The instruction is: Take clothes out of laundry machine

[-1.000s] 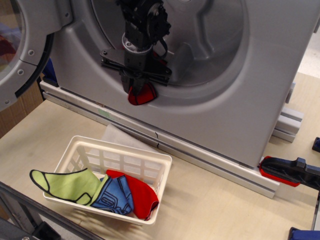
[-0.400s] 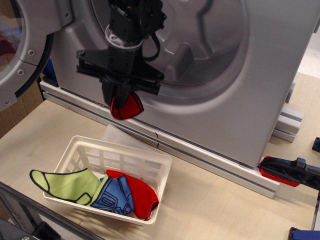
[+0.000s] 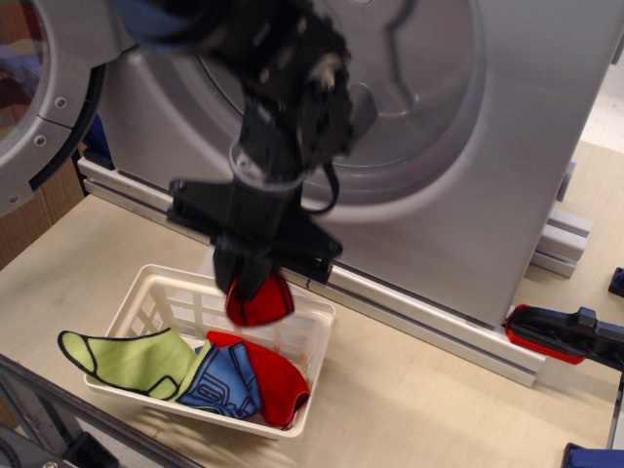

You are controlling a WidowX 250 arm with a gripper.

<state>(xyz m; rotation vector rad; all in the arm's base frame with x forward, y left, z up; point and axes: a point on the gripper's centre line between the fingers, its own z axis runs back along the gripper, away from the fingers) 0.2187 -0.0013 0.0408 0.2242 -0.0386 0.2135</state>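
Your gripper [image 3: 255, 283] is clamped on a bright red cloth [image 3: 259, 301], which hangs bunched below its black fingers, directly above the far rim of the white slatted basket [image 3: 314, 363]. The arm above it is motion-blurred, so you cannot read finer detail of the wrist, but the red piece with its thin black edging is plainly pinched between the fingers and sits clear of the drum. Behind the arm you see the silver-grey laundry machine [image 3: 487, 175], its wide round recessed drum [image 3: 419, 88] with raised ribs facing you, and its round porthole door [image 3: 44, 107] swung open at the left edge. In the basket you already have 3 pieces: a lime green cloth [image 3: 132, 359] draped over the left wall, a blue cloth [image 3: 224, 385] beside it in the middle, and a red cloth [image 3: 278, 380] lying against the right wall, partly under the blue one. The basket rests on the pale wooden counter [image 3: 419, 400], just in front of the machine's base rail. At the right edge of the counter you can see a red and black clamp [image 3: 561, 336], well apart from the basket.
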